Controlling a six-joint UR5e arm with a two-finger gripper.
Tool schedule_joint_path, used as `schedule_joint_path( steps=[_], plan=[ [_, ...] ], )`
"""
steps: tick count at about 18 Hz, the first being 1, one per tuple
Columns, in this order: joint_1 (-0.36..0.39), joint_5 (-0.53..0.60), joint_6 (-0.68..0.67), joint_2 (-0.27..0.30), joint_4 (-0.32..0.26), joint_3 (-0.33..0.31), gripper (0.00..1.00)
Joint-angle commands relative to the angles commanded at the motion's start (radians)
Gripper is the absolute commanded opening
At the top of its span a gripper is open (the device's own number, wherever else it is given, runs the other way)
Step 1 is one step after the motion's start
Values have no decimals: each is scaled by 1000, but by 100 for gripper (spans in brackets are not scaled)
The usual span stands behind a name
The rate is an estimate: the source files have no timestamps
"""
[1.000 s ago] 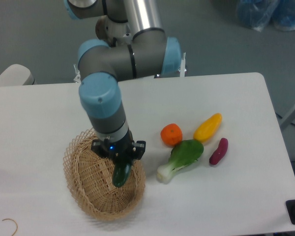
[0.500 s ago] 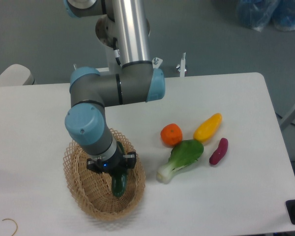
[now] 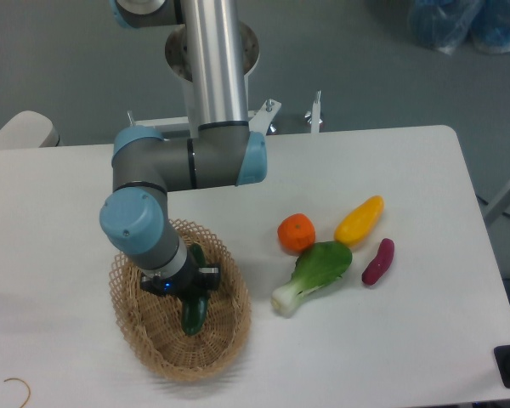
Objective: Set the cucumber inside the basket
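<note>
There is just one view, from a camera high up, looking down at the table [image 3: 93,178].

The arm reaches down into the basket [image 3: 136,340]. Its gripper [image 3: 187,293] is low inside, near the middle. The cucumber [image 3: 194,314] pokes out under the gripper and lies roughly level along the basket. Its middle is tucked between the fingers, so the gripper looks clenched on the cucumber. I cannot tell if the cucumber is touching the basket floor or is a bit above it.

So the cucumber is inside the basket rim, but the gripper has not let it go. I think the job is nearly done. What is left is to let go and lift away.

What could go wrong? The cucumber is smooth and shiny, and it lies roughly level. If it is let go from too high, it may tip and roll against the wall. If the arm pushes down too far, it could press the cucumber into the wicker and shove the light basket. If the fingers open only a little, the cucumber could stick and come back up.

Off to the right, well away, lie an orange [image 3: 296,232], a bok choy [image 3: 316,272], a yellow pepper [image 3: 359,220] and a purple piece [image 3: 377,260].
</note>
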Motion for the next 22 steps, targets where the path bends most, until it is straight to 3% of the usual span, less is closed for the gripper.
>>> schedule_joint_path(
  steps=[4, 6, 7, 9, 13, 18, 22],
  plan=[
    [-9, 3, 0, -9, 0, 0, 38],
    [-9, 3, 0, -12, 2, 3, 47],
    [-9, 3, 2, -11, 0, 3, 59],
    [-9, 20, 9, -9, 2, 14, 98],
    [-8, 25, 80, 6, 0, 54, 100],
    [35, 26, 170, 29, -9, 152, 100],
    [113, 11, 444, 84, -18, 164, 100]
  ],
)
